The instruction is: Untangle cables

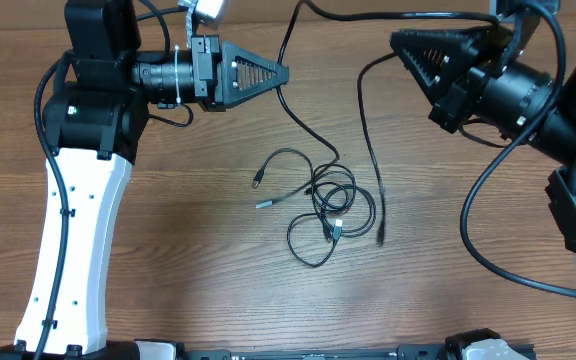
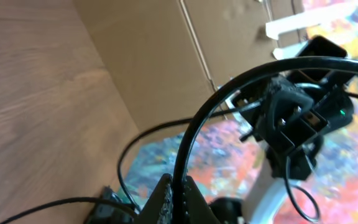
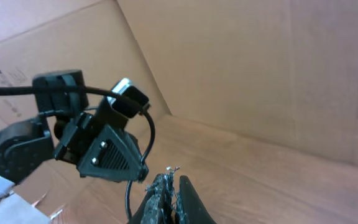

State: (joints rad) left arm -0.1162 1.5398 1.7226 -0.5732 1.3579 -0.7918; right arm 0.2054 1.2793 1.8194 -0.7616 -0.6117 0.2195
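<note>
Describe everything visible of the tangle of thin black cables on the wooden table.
The tangle of thin black cables lies flat near the middle of the brown wooden table: several loose, overlapping loops, with two small plug ends sticking out toward the left arm. One strand leads up into the shut left gripper.

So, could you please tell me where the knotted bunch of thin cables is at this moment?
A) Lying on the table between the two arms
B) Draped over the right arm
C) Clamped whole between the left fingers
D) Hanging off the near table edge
A: the overhead view shows the knotted cables lying on the wooden table midway between the arms, apart from the left fingers and right fingers.
</note>
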